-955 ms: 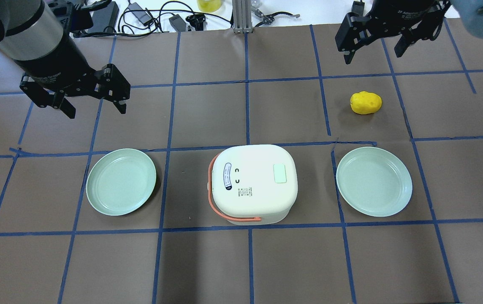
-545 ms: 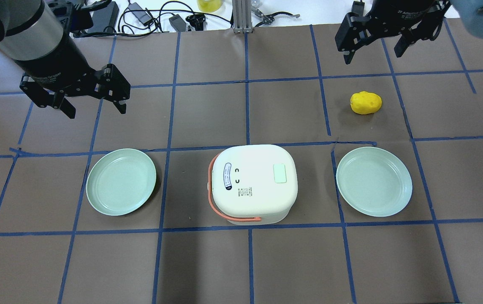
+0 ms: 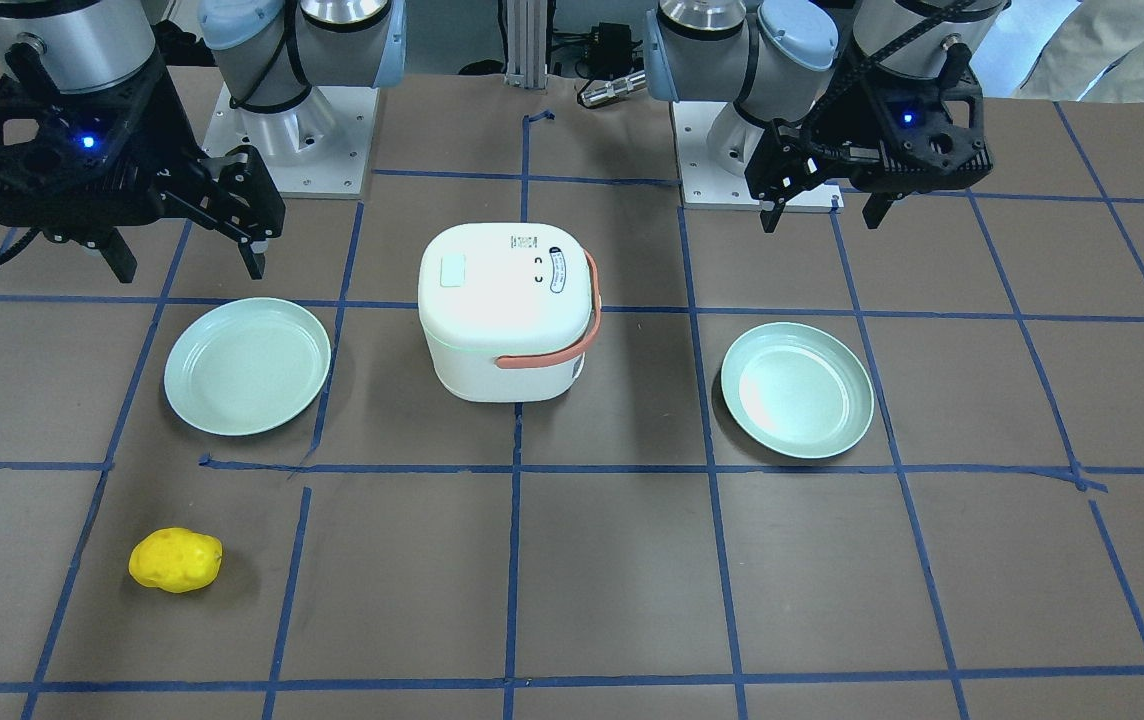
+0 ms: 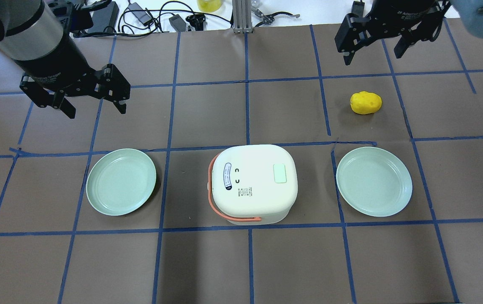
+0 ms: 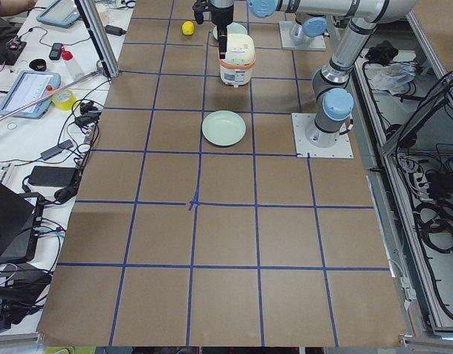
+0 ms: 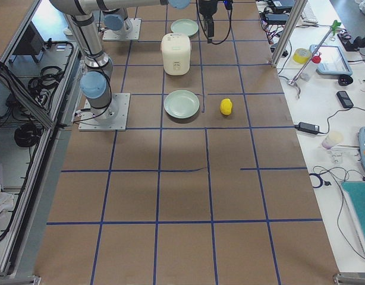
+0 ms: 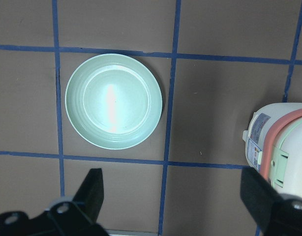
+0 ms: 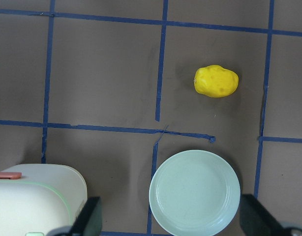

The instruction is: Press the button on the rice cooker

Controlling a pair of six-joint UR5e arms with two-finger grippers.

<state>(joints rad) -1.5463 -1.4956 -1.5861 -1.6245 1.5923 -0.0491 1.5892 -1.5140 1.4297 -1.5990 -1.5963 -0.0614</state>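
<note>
A: Where is the cooker [image 4: 252, 183]?
B: In the middle of the surface [image 4: 241, 261], lid shut, between two plates. I take the pale green square on its top, toward 3 o'clock, for the button [image 4: 280, 173].
A: And the end effectors?
B: Both hang in the air with jaws spread wide, gripping nothing. The left end effector [image 4: 96, 110] is at 10 o'clock from the cooker. The right end effector [image 4: 372, 55] is at 1 o'clock, farther off.
A: How will the cooker handle?
B: It's a stiff, smooth plastic shell, probably light if empty. A slanted push could slide it on the paper. I would bring the jaws together first, then press straight down on the button with one fingertip. No hold is needed. The orange handle [image 4: 210, 198] lies folded round the 9 and 6 o'clock sides, out of the way.
A: Anything in the containers?
B: The left plate [image 4: 121, 181] at 9 o'clock and the right plate [image 4: 373, 181] at 3 o'clock are bare. The cooker's inside is hidden. A yellow potato [image 4: 365, 102] lies alone at 1 o'clock, apart from the right plate.
</note>
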